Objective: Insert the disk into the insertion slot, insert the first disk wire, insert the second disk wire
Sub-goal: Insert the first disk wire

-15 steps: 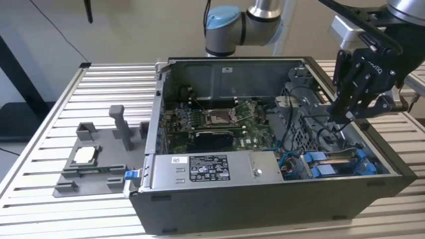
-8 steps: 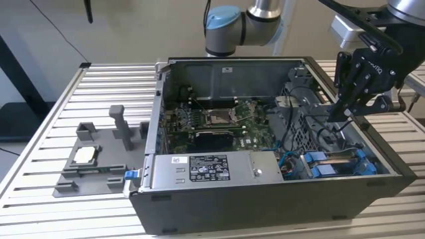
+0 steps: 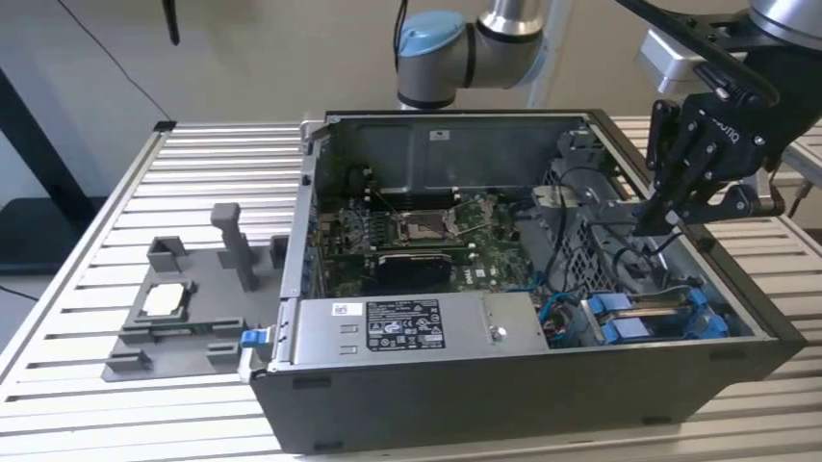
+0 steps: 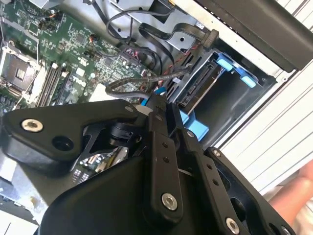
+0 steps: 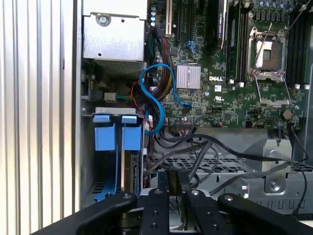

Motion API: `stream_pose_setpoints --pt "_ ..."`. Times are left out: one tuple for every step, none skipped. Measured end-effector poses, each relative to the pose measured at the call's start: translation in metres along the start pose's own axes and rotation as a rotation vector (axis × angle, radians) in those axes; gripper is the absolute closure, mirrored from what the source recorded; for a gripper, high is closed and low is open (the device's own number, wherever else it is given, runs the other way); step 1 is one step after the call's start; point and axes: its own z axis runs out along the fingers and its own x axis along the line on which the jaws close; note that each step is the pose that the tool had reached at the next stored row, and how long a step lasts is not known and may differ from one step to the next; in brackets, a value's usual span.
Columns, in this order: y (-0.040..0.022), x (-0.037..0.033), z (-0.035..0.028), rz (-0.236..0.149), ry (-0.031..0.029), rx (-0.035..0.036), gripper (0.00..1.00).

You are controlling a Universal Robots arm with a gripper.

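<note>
The disk (image 3: pixel 642 318) sits in the insertion slot (image 3: pixel 714 325) at the case's corner on the exterior view's right, with its blue carrier tabs (image 5: pixel 117 132) showing. In the second wrist view the disk (image 4: pixel 200 88) lies between blue tabs in the grey slot (image 4: pixel 239 100). My black gripper (image 3: pixel 657 229) hangs above the slot, inside the case. Its fingers are shut on the connector end of a dark disk wire (image 4: pixel 142 83). In both wrist views the gripper (image 4: pixel 159 105) (image 5: pixel 173 178) is over the black cable bundle beside the disk.
The open case holds a green motherboard (image 3: pixel 424 241) and a labelled grey power-supply box (image 3: pixel 385 327). A blue data cable (image 5: pixel 151 98) loops beside the bay. A grey fixture with a small silver chip (image 3: pixel 167 300) stands on the slatted table (image 3: pixel 115 192) at the exterior view's left.
</note>
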Motion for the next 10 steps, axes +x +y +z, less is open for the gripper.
stream_pose_setpoints --pt "0.0 0.0 0.0001 0.0 0.0023 0.0 0.81" --pt "0.0 0.0 0.0002 0.0 0.01 -0.0001 0.81" --pt "0.0 0.0 0.0003 0.0 0.0268 -0.0002 0.81" --pt "-0.0001 0.0 0.0003 0.0 0.0454 -0.0003 0.81" --pt "-0.0001 0.0 0.0006 0.0 0.0618 0.0 0.81" --pt "0.0 0.0 0.0011 0.001 0.0739 0.0009 0.81" --pt "0.0 0.0002 0.0023 0.001 0.0772 0.0021 0.81" --pt "0.0 0.0004 0.0038 0.0 0.0777 0.0046 0.81" --pt "-0.0001 0.0005 0.0048 0.0 0.078 0.0083 0.81" --pt "-0.0001 0.0005 0.0057 0.0 0.0781 0.0126 0.81"
